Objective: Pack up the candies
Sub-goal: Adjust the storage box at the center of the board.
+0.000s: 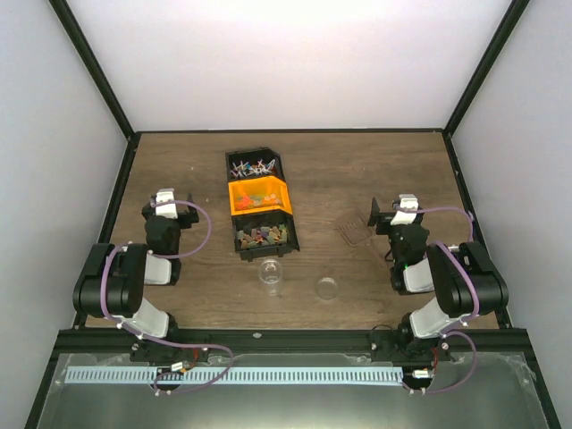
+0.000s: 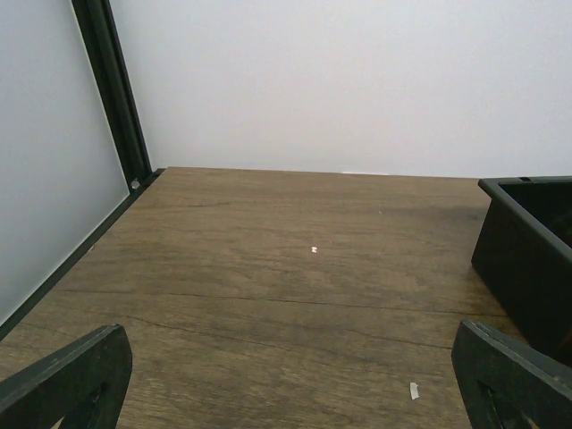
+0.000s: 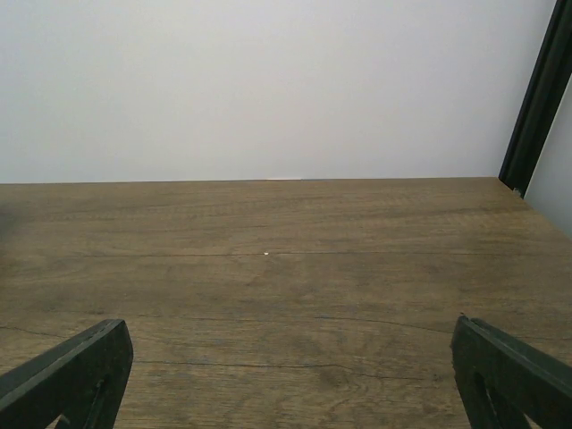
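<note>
**Jaws spread wide on both arms, nothing held: packing not begun**

Left gripper stands left of the orange bin and right gripper right of it, both empty. Candies lie in it and in the adjoining black bins. A clear cup waits nearer. Judged next: a grip on the clear scoop.

Bright even light, soft shadows, sharp
</note>
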You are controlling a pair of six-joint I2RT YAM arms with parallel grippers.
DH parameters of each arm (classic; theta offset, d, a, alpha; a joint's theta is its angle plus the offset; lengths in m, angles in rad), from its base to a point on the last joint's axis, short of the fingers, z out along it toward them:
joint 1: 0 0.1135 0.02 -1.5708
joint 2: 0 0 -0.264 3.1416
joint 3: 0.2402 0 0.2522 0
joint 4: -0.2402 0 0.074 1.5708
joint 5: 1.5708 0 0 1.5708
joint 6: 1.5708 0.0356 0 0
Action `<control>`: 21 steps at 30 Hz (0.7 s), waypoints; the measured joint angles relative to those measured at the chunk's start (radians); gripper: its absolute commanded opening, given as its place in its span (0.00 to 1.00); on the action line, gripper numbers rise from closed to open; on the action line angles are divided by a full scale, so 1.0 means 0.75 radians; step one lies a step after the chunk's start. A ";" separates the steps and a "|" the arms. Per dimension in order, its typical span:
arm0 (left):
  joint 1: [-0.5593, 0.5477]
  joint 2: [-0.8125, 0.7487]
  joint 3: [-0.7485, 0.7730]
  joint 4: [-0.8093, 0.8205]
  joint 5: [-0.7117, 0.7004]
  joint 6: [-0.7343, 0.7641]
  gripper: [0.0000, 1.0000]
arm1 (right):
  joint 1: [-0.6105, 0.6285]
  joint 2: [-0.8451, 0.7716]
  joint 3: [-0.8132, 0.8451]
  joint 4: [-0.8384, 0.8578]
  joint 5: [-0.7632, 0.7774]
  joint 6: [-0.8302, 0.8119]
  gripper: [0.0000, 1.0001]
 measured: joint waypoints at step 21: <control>-0.001 -0.418 -0.012 -0.221 -0.022 -0.065 1.00 | -0.033 -0.176 0.116 -0.321 -0.143 -0.004 1.00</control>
